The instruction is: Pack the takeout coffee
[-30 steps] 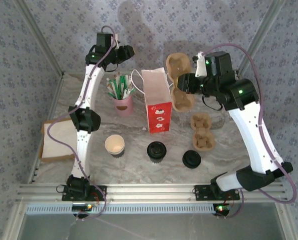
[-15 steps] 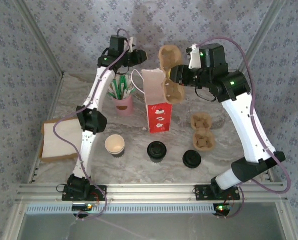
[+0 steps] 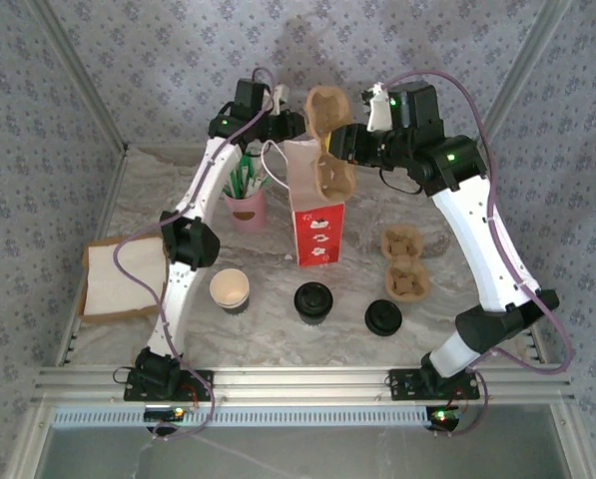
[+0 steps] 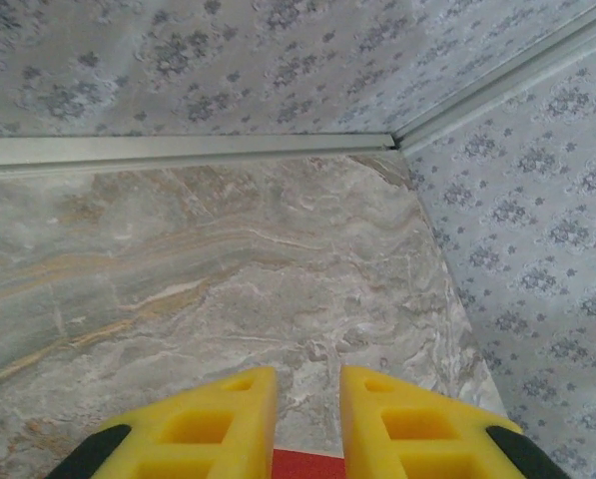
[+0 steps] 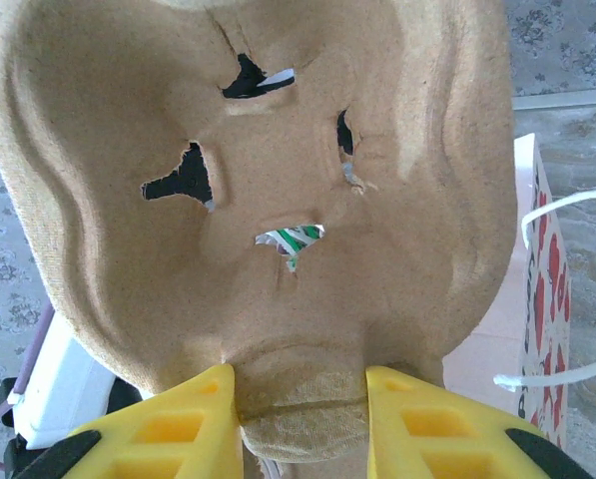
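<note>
Right jaws clamping cup carrier [image 3: 325,110] over bag [image 3: 317,225], left jaws unclear, takeout coffee [image 3: 230,289] on table [image 3: 268,327]

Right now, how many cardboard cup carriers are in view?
2. One carrier is held in the right claw over the red-and-white bag; the second carrier lies on the table right of the bag. The bag's inside is partly visible.
</note>
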Motion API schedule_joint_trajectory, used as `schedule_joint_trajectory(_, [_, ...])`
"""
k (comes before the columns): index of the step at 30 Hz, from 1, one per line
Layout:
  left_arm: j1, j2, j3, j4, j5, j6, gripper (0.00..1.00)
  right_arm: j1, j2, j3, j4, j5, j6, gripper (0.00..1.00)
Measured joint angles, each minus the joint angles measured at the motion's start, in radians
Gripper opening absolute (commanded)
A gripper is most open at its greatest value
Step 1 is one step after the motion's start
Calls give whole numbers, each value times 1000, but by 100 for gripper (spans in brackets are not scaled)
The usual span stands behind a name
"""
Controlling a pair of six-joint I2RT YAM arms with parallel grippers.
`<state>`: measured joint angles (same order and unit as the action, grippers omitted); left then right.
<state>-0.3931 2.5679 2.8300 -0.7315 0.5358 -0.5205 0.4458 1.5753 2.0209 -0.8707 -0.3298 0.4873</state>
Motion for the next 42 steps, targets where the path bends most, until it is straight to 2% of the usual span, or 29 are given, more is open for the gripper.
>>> schedule_joint_trajectory(16, [-120, -1, -58, -35, -22, 7, 15, 0, -42, -40, -8, -2, 0, 32])
schedule_joint_trajectory(25, [-149, -105, -278, 7, -53, -11, 16, -6, -82, -93, -16, -8, 0, 32])
schedule_joint_trajectory(28, [-152, -165, -369, 46, -61, -24, 21, -10, -91, -104, -16, -9, 0, 32])
schedule_joint_trajectory(32, [-147, -205, -390, 75, -65, -42, 30, -10, -95, -114, -15, -10, 0, 32])
schedule_joint_trajectory(42, [-95, -209, -238, 70, -38, -82, 53, -5, -95, -141, -2, -12, 0, 32])
